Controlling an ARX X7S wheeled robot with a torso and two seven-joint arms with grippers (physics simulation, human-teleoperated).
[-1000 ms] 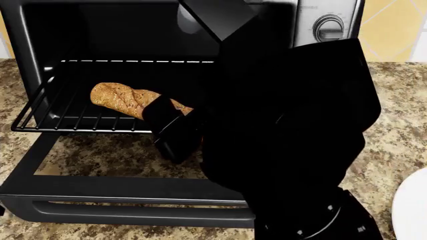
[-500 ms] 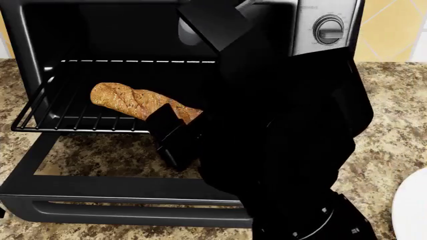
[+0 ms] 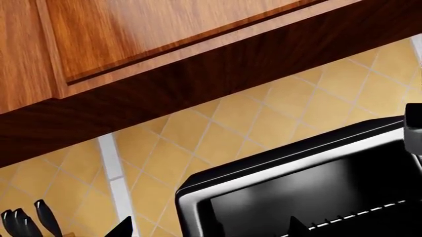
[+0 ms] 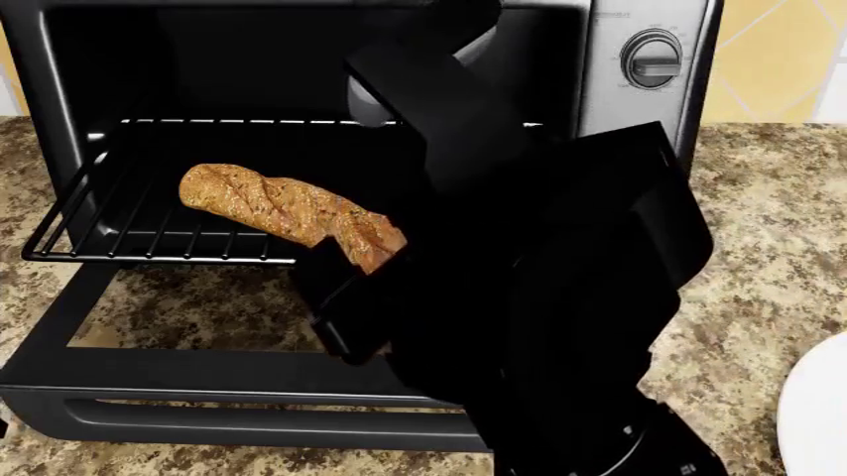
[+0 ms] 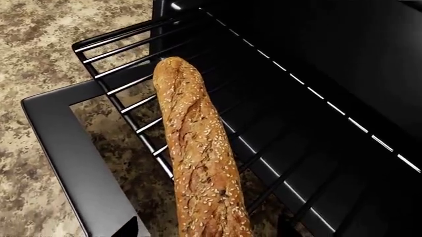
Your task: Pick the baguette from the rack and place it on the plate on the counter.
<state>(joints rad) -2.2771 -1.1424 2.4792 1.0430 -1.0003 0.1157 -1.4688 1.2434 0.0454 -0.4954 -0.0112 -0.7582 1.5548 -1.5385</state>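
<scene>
Left wrist view: looking up at a wooden cabinet (image 3: 165,39), a yellow tiled wall (image 3: 218,133) and the top corner of the toaster oven (image 3: 297,168). Showing the left gripper (image 3: 209,231) only as two dark fingertips (image 3: 124,228) at the frame edge, standing apart and holding nothing. Catching some black knife handles (image 3: 26,222) in one corner.

Head view: lying slantwise on the rack (image 4: 119,223), the baguette (image 4: 292,213), its far end over the bars and its near end reaching the shiny front rail. Meeting that near end, the right gripper (image 4: 347,297), one black finger rising just beside the crust, the other hidden behind the loaf and arm. Hanging open below, the oven door (image 4: 198,382), resting over the counter (image 4: 781,248). Peeking in at the lower right edge, well apart from the loaf, the plate (image 4: 820,416).

Right wrist view: running straight down the middle between the two fingertips (image 5: 129,228), the seeded loaf, lying on the rack bars. Standing spread to either side of it, with a dark gap showing between each tip and the crust, so straddling rather than clamping.
</scene>
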